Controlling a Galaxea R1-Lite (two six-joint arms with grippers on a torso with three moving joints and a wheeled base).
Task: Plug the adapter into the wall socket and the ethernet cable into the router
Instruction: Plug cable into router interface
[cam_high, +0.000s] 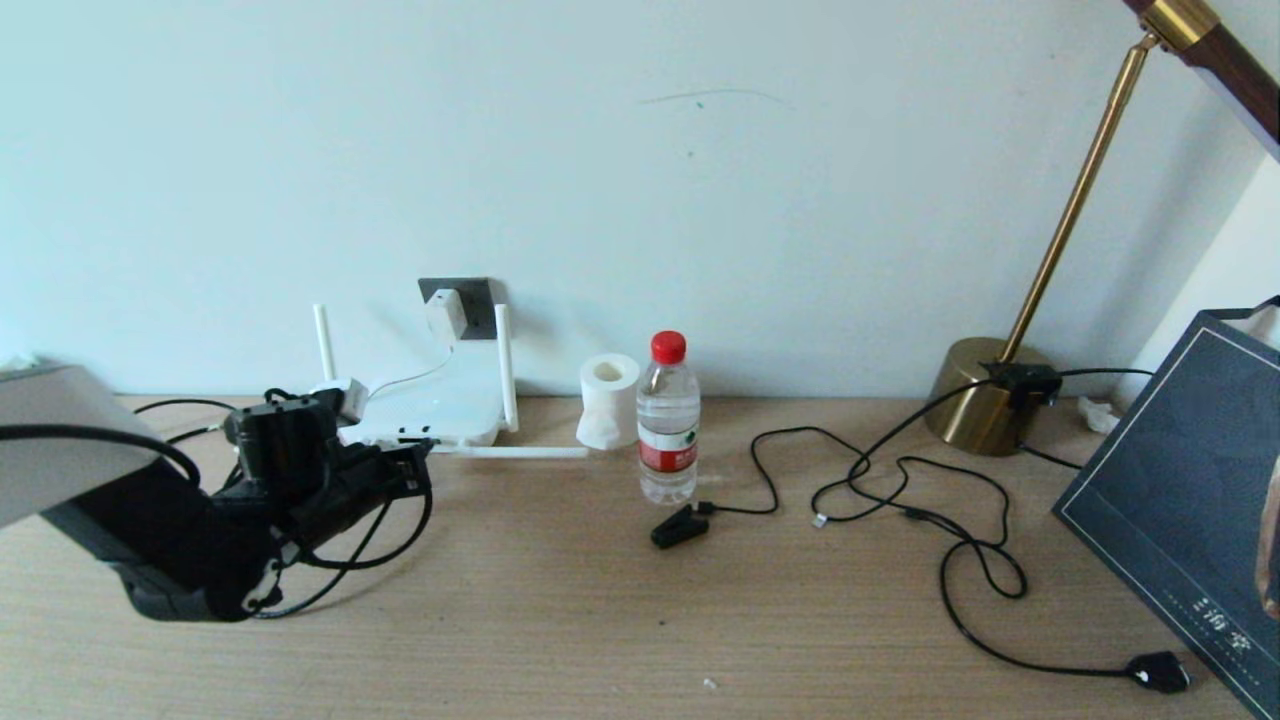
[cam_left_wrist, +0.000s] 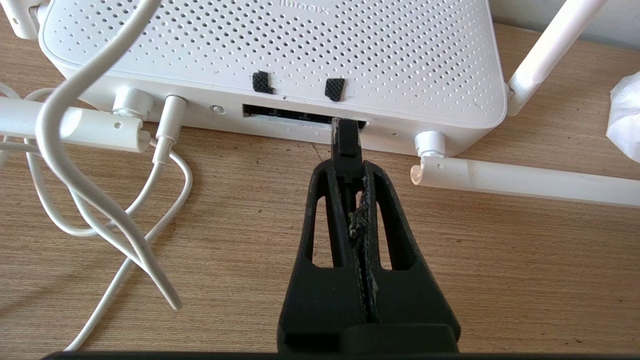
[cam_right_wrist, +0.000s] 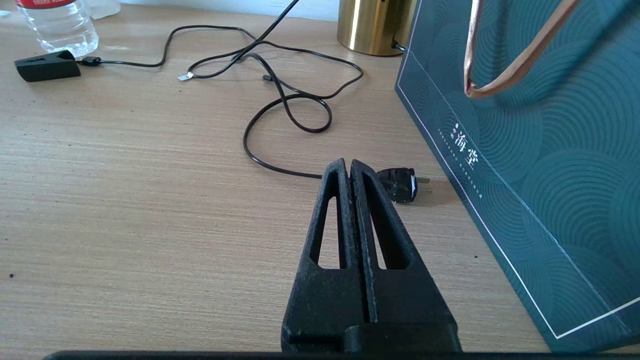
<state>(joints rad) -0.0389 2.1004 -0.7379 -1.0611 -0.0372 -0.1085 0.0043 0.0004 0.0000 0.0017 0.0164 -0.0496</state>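
The white router (cam_high: 440, 410) lies flat by the wall, its dark port slot (cam_left_wrist: 300, 116) facing my left gripper. My left gripper (cam_left_wrist: 347, 172) is shut on the black boot of the ethernet cable (cam_left_wrist: 346, 142). The plug tip is at the right end of the port slot, and how deep it sits I cannot tell. The cable's black loop (cam_high: 400, 540) hangs under the left gripper (cam_high: 415, 465). The white adapter (cam_high: 447, 312) sits on the dark grey wall socket (cam_high: 480, 298), with its thin white cord (cam_left_wrist: 165, 135) running to the router. My right gripper (cam_right_wrist: 348, 165) is shut and empty above the table.
One router antenna (cam_left_wrist: 525, 177) lies flat across the table right of the ports. A tissue roll (cam_high: 608, 400), water bottle (cam_high: 668, 420), black clip-like plug (cam_high: 680, 525), loose black cords (cam_high: 950, 520), brass lamp base (cam_high: 985, 400) and dark bag (cam_right_wrist: 540, 150) fill the right side.
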